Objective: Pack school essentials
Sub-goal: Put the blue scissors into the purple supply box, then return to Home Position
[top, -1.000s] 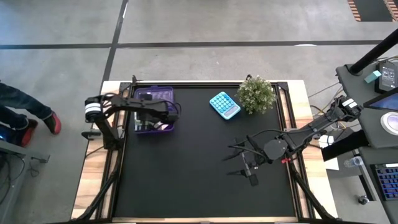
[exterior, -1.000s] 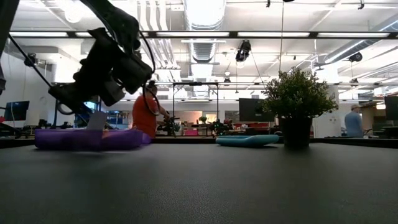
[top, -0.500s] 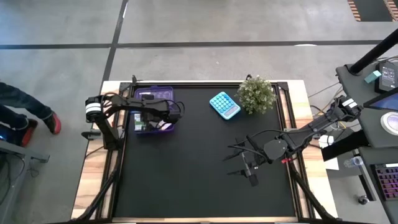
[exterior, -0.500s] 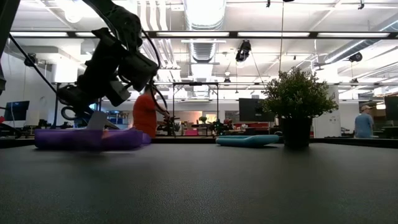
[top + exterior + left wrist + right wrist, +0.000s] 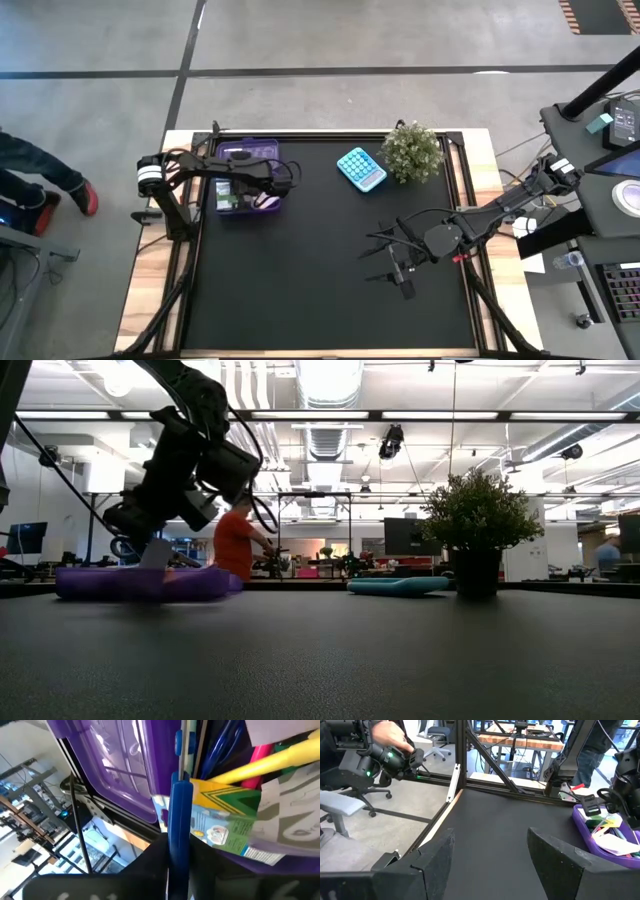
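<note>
A grey concrete floor point(image 5: 350, 40) crossed by dark lines surrounds the bench point(image 5: 330, 270) — black mat, pale wood edges. Beyond it, an open hall with ceiling strip lights point(image 5: 330, 380), monitors, an office chair point(image 5: 350, 805), and a person in orange point(image 5: 236, 542).

Small leafy potted plant point(image 5: 412, 151) near the far right corner of the black table point(image 5: 320, 270) — upright, dark pot showing in the low view point(image 5: 476, 572). Just beside it, a flat blue calculator-like pad point(image 5: 361, 168) with pale keys, lying at an angle. Translucent purple case point(image 5: 247, 175) at the far left. Beyond the table — a person in orange point(image 5: 234, 545), standing.
</note>
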